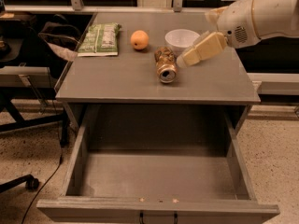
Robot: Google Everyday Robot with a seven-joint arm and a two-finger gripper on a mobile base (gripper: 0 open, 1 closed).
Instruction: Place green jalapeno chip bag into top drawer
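The green jalapeno chip bag [99, 39] lies flat at the back left corner of the grey table [117, 83]. The top drawer [159, 176] is pulled fully out below the table, and nothing lies in it. My gripper [195, 37] hangs over the right half of the table, just right of the crushed can and in front of the white bowl. Its two cream fingers [202, 49] stand apart and hold nothing. It is far to the right of the bag.
An orange [139, 39], a white bowl [180, 38] and a crushed brown can [165, 65] sit on the table between the bag and the gripper. A dark chair [28, 41] stands to the left of the table.
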